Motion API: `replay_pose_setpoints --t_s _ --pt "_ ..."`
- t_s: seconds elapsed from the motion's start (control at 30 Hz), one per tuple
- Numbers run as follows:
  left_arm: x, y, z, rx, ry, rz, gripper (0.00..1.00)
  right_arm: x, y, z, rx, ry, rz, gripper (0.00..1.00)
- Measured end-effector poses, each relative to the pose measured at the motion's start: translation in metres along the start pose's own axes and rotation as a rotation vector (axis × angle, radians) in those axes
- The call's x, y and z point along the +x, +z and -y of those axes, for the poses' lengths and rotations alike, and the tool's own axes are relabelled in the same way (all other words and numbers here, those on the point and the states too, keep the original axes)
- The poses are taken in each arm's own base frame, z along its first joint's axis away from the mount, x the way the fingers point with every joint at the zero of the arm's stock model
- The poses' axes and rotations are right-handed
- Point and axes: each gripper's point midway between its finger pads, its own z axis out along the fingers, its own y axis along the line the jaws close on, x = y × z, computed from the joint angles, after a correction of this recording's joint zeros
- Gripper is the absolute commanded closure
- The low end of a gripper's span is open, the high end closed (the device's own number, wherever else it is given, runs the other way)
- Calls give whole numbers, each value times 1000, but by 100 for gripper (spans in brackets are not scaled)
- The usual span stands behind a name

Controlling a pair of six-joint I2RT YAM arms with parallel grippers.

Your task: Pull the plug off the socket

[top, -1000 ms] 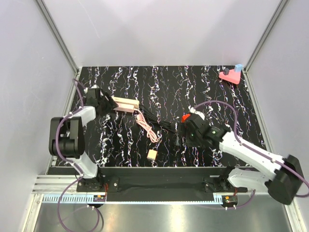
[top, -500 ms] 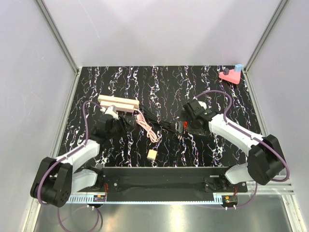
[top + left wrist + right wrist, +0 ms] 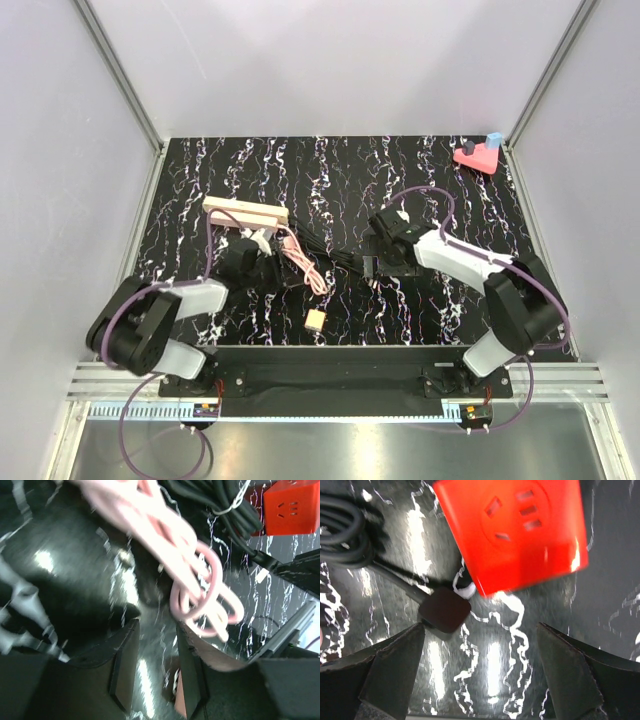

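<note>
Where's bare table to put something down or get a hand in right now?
Free: the back strip between the power strip and the pink block; the left edge beside the power strip; the front patch right of the small cube. Crowded: the middle, where pink cable, black cable, red cube, left claw and right claw meet.

Beyond the pincer (image 3: 157, 630) lie pink cable loops (image 3: 200, 587) and a red cube (image 3: 292, 507).
</note>
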Motion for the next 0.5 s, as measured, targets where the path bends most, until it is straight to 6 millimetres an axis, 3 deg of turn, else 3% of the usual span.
replay_pose_setpoints --t_s 0.5 --pt "-55 71 36 95 3 -25 58 -72 52 -36 7 -137 56 0"
